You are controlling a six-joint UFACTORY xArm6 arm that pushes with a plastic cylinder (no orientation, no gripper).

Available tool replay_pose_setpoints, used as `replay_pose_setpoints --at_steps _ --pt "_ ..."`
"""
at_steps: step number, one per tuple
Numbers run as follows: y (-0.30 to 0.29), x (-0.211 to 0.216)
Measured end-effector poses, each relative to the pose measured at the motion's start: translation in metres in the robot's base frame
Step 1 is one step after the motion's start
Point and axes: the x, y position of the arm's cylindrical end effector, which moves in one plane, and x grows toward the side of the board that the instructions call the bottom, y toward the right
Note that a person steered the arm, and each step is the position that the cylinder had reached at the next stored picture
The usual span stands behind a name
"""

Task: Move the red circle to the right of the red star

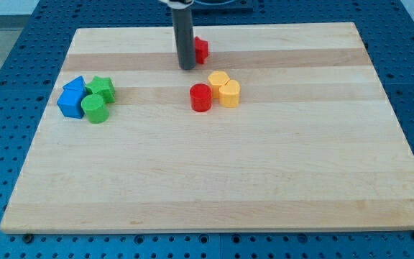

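Hand there is none on this arm, only a straight dark rod, so nothing is grasped; my tip rests on the desk just beside the red star, which is partly hidden behind the rod at the view's top. Below it, apart from my tip, the red circle touches a yellow hexagon and a yellow heart on its right. Far at the view's left cluster two blue blocks, a green star and a green cylinder.
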Motion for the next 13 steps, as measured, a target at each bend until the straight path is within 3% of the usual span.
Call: replay_pose_setpoints --at_steps 3,5,7,8,9,13 --pt "0.012 -0.055" --pt "-0.046 0.036" --pt "-0.046 0.128" --pt "-0.007 0.163" --pt "0.054 0.169" --pt "-0.006 0.073"
